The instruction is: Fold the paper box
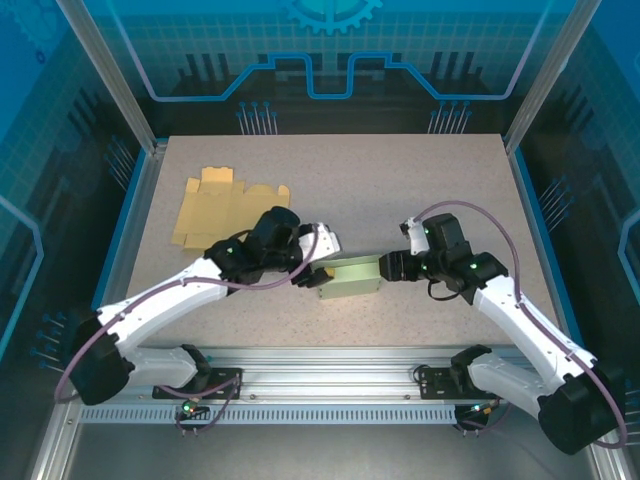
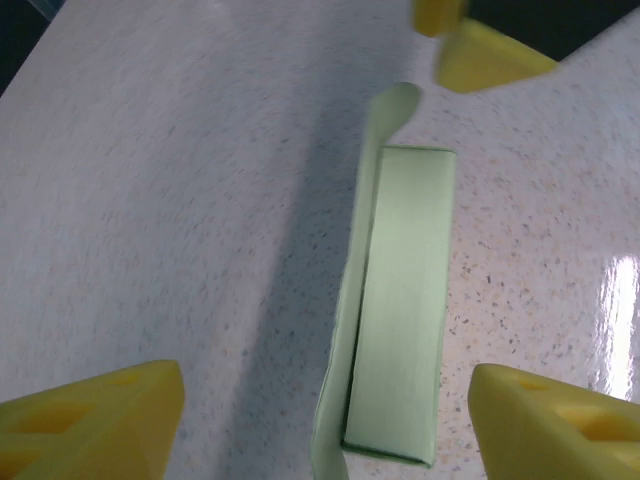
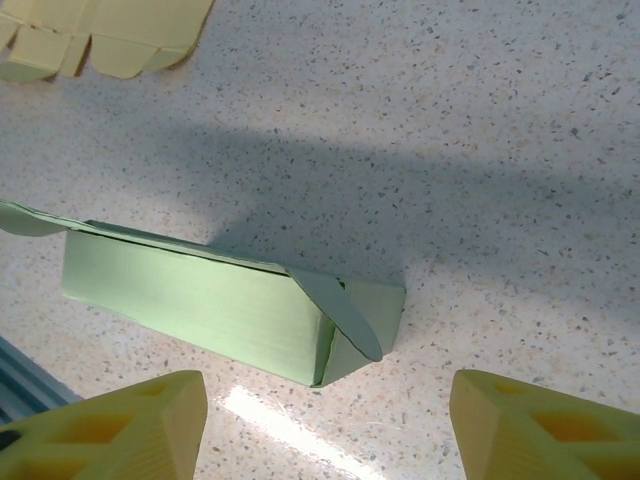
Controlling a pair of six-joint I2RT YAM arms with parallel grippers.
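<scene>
Paper box (image 1: 350, 277) lies near-centre on counter (image 1: 400, 190), end flaps loose | left pincer (image 1: 312, 272) wide at its left end, right pincer (image 1: 392, 267) wide at right end, gripping nothing | likely positioned to tuck flaps

Speckled beige table (image 1: 400, 180) in a blue-panelled cell.
I see blue walls (image 1: 330, 50) behind and beside it, aluminium posts (image 1: 108, 75) at its far corners, a slotted rail (image 1: 330, 385) along its near edge.

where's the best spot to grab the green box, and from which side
Mid-body of the green box, jaws across its two long walls, coming from above. It lies flat and narrow there, while the end flap looks untucked and would likely give.
</scene>
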